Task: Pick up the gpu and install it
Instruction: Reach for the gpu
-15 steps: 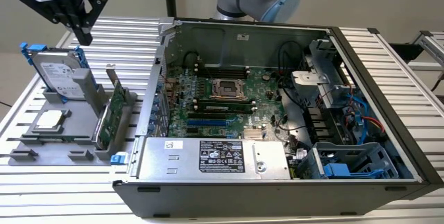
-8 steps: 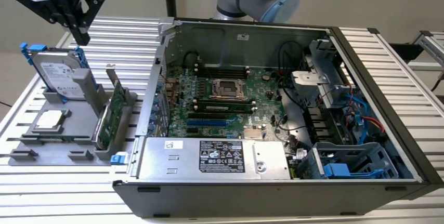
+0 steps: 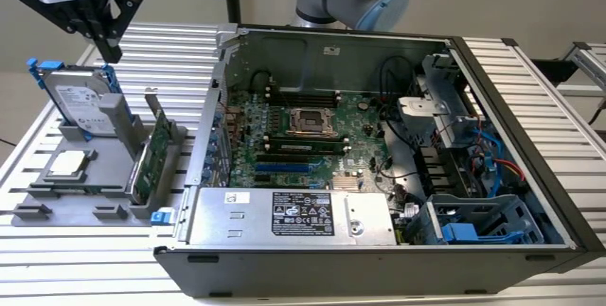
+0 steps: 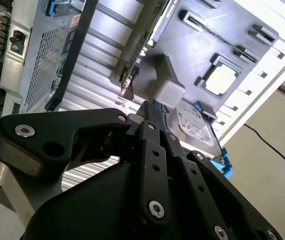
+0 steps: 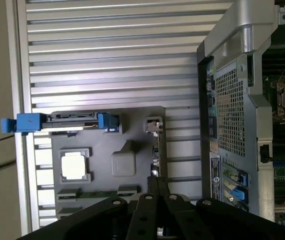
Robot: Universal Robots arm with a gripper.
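Nearest me, the jaws (image 3: 110, 53) are pressed together with nothing in them, hanging well above the grey holder (image 3: 104, 178) on the desk (image 3: 175, 40). The gpu (image 3: 152, 153) stands on edge in that holder. In the first wrist view the fingertips line up with its thin top edge (image 5: 155, 152). My worry is that jaws this narrow would land on that edge and push the card over or jam it in its groove instead of straddling it. Opened wide, they have little room: the grey post (image 3: 116, 111) and the hard drive (image 3: 81, 100) stand near on one side, and the computer case (image 3: 313, 57) wall rises just beside the holder on the other. A grip off the card's middle could also let it swing and clip that wall. The CPU chip (image 3: 68, 164) lies low and looks safe. I can't see the card's bottom edge, which is sunk in the holder, nor tell how firmly it is seated. Farther off, the case wall cuts off the near strip of the motherboard (image 3: 365, 118), so I can't make out the slot clearly.
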